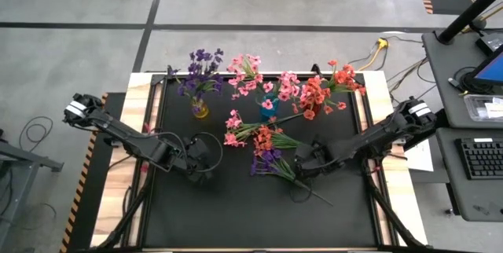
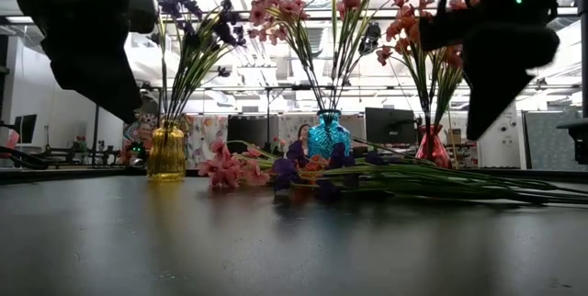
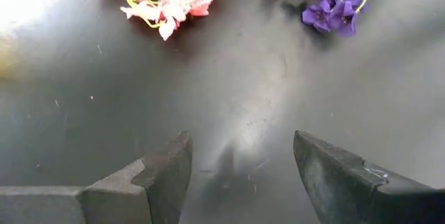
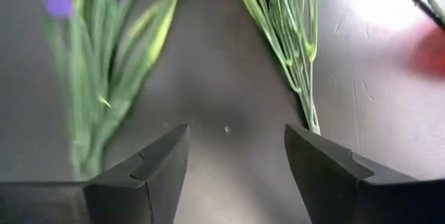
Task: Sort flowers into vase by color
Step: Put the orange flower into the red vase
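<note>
Three loose flowers lie on the black mat [image 1: 236, 214]: a pink sprig [image 1: 234, 131], a coral-red one [image 1: 264, 137] and a purple one [image 1: 267, 161] whose stem runs toward the near right. At the far side stand a yellow vase [image 1: 200, 110] with purple flowers, a blue vase [image 1: 268, 111] with pink ones and a red vase [image 1: 313, 108] with coral ones. My left gripper [image 3: 240, 161] hangs open over bare mat, left of the loose sprigs. My right gripper [image 4: 236, 161] hangs open above the mat between the purple sprig's stems [image 4: 104, 78] and another bundle of green stems [image 4: 288, 36].
The mat has wooden strips [image 1: 134, 127] along its left and right sides. The three vases [image 2: 328, 135] stand in a row along the far edge, their blossoms reaching high. Bare mat lies toward the near edge. A desk with a keyboard [image 1: 481, 159] stands to the right of the table.
</note>
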